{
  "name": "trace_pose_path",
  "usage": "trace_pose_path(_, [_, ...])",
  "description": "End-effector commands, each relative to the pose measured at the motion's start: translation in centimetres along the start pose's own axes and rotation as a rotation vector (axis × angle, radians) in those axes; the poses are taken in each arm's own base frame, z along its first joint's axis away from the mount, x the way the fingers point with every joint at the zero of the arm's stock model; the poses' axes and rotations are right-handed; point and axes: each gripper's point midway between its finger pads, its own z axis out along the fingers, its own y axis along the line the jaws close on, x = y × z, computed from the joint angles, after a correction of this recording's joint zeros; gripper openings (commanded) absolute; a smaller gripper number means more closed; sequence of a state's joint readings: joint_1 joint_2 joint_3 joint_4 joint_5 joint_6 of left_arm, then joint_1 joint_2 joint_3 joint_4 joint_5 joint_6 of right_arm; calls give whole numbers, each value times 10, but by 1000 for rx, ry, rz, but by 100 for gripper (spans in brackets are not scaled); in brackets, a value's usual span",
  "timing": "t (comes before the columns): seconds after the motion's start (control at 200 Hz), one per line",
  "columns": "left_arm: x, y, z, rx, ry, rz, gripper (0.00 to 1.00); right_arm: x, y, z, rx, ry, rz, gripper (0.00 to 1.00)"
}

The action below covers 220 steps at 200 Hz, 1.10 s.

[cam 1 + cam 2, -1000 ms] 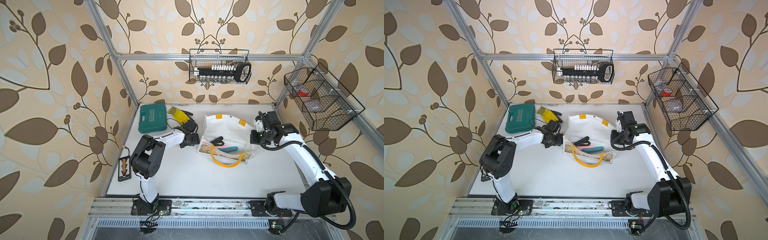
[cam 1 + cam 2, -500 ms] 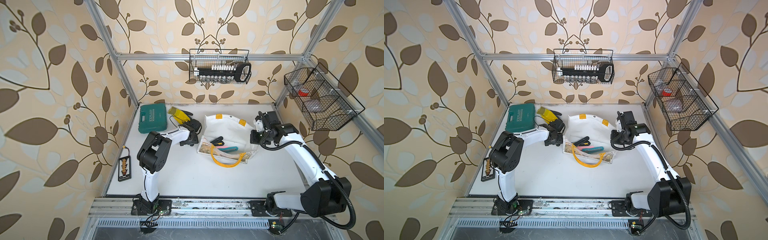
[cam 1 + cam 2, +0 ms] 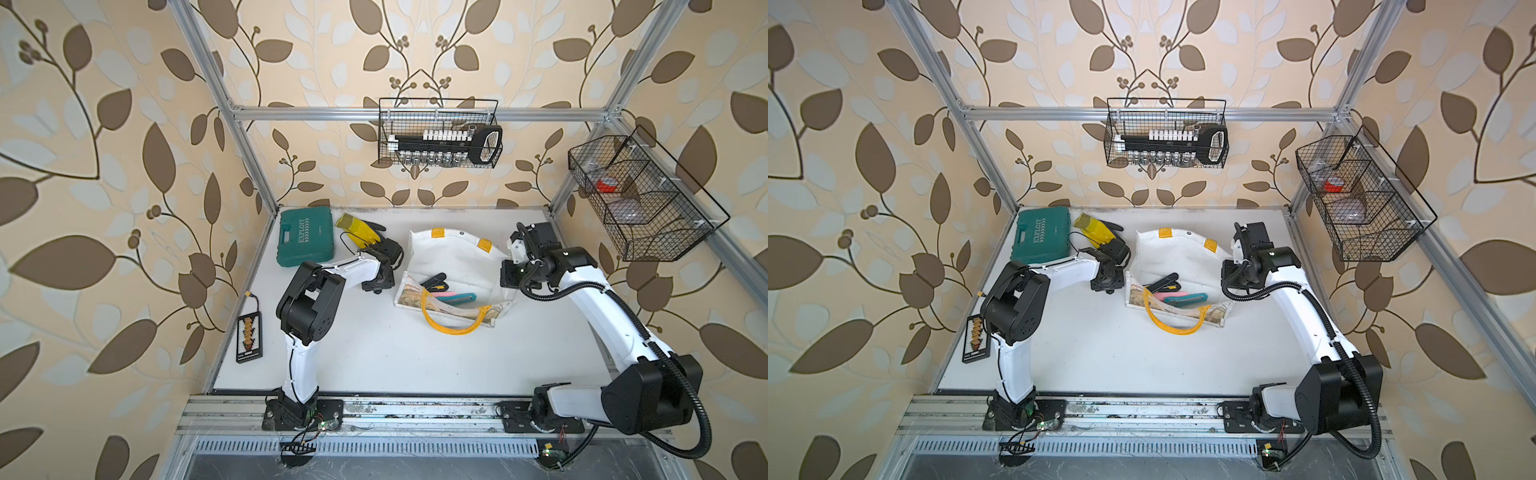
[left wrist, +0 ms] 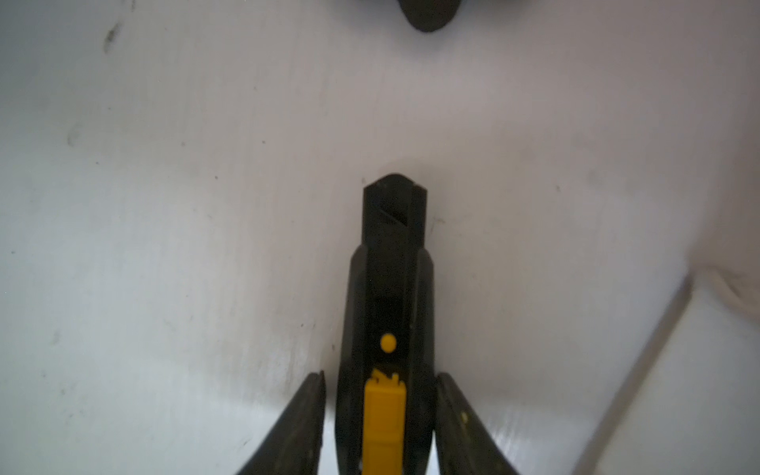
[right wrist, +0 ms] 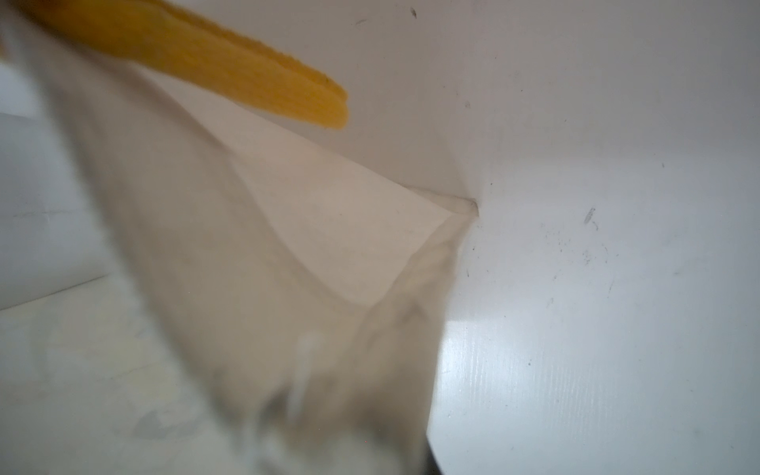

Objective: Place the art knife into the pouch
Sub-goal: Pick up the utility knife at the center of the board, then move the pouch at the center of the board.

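Observation:
The art knife (image 4: 395, 230), black with a yellow slider, lies on the white table between the fingers of my left gripper (image 4: 380, 375). The fingers stand close on both sides of it with thin gaps, so the gripper is open. In both top views my left gripper (image 3: 377, 286) points down just left of the pouch (image 3: 453, 257) and hides the knife. The pouch is white with yellow handles (image 3: 453, 324) and lies open. My right gripper (image 3: 508, 277) is shut on the pouch's right rim; cloth (image 5: 288, 288) covers the left part of the right wrist view.
A black-and-yellow tool (image 3: 434, 280) and pink and teal tools (image 3: 453, 297) lie inside the pouch. A green tool case (image 3: 305, 243) and yellow-black gloves (image 3: 359, 230) sit at the back left. Wire baskets hang on the back wall (image 3: 440, 139) and right wall (image 3: 640, 203).
My left arm's elbow has swung right and up while its gripper stayed by the pouch's left side and its jaws narrowed. The right arm has not moved.

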State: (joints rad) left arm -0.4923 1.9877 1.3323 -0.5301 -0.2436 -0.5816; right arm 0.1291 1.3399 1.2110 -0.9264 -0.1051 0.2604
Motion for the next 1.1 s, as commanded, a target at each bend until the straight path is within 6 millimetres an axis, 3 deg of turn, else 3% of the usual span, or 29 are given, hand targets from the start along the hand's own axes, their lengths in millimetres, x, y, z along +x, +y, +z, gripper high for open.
trace_pose_path(0.0, [7, 1, -2, -5, 15, 18, 37, 6, 2, 0, -10, 5, -17, 0])
trace_pose_path(0.215, [10, 6, -14, 2, 10, 33, 33, 6, 1, 0, -5, 4, -18, 0])
trace_pose_path(0.44, [-4, 13, -65, 26, -75, 56, 32, 6, 1, -2, -4, 1, -18, 0])
trace_pose_path(0.67, [-33, 20, -144, 87, -222, 55, 32, 5, 3, -4, -10, -2, -17, 0])
trace_pose_path(0.76, [-44, 14, -183, 171, -287, 52, 32, 5, 3, -5, -15, -1, -12, 0])
trace_pose_path(0.895, [-55, -15, -246, 314, -391, 86, 33, 5, 7, -4, -23, 0, -12, 0])
trace_pose_path(1.065, [-49, -65, -299, 548, -419, 150, 33, 6, 13, 0, -30, 9, -18, 0])
trace_pose_path(1.095, [-48, -67, -319, 605, -448, 147, 33, 6, 14, 1, -33, 10, -21, 0])
